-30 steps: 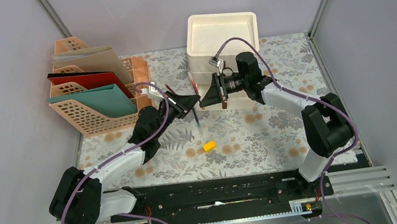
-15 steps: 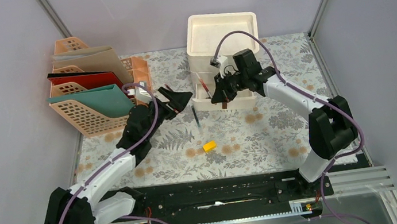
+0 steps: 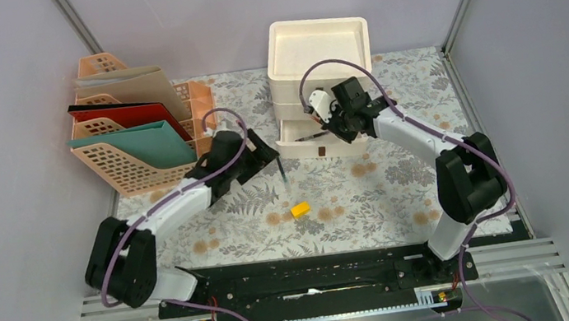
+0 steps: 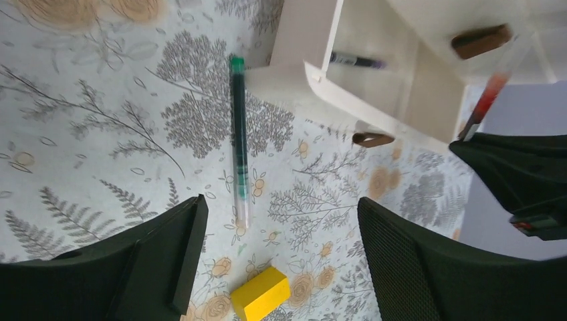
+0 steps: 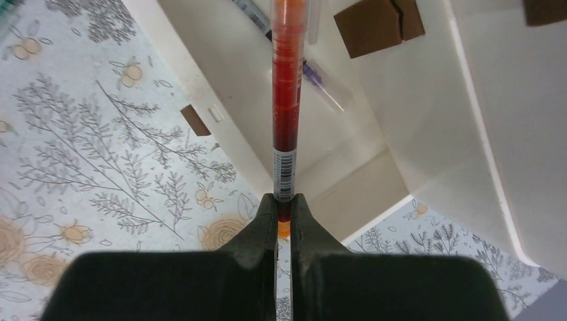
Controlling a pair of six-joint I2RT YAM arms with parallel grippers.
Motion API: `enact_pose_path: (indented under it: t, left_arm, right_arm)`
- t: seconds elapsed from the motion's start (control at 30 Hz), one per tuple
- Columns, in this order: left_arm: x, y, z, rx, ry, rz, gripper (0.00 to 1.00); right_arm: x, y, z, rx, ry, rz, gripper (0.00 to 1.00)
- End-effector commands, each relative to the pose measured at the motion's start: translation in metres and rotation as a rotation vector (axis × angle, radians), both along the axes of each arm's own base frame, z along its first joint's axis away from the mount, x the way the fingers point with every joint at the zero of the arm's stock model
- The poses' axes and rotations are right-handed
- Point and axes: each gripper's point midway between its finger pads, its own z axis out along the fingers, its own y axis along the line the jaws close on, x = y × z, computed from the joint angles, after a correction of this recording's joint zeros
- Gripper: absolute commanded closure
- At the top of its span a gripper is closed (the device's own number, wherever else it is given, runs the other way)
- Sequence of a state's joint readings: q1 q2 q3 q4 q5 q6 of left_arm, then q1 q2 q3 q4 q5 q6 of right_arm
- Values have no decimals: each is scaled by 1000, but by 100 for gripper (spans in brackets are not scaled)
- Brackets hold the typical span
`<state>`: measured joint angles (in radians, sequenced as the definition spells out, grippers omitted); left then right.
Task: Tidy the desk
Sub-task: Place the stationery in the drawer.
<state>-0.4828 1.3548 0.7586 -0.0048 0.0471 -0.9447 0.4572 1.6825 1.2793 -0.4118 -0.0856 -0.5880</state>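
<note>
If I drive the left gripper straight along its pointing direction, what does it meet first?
Probably the green pen lying on the desk, in line with the open left gripper; the white drawer unit stands beyond. Depth is unclear.

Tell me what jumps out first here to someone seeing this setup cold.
The right hand, shut on a red pen, holds it over an open drawer of the white drawer unit at the far middle of the desk. Left of it, the open left hand hovers above a green pen lying on the desk, a small yellow block nearby.
</note>
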Motion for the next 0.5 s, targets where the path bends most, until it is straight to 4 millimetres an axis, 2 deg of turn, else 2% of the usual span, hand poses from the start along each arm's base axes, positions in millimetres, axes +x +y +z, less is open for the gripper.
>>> enact_pose_path:
  t: [0.0, 0.1, 0.17, 0.27, 0.37, 0.47]
  left_arm:
    - [0, -14, -16, 139, 97, 27, 16]
    - [0, -24, -34, 213, 154, 38, 18]
    - [3, -27, -42, 264, 171, 46, 27]
    - [7, -26, -57, 354, 213, 73, 32]
    - [8, -30, -70, 392, 251, 67, 33]
    - [11, -37, -77, 406, 260, 43, 34]
  right_arm:
    - [9, -9, -1, -73, -34, 7, 98]
    - [8, -10, 3, -70, -42, 5, 98]
    - [8, -10, 11, -61, -59, 5, 98]
    - [7, -11, 27, -44, -94, 1, 98]
    - [5, -14, 38, -32, -118, -4, 98]
    - [1, -18, 35, -35, -112, -8, 98]
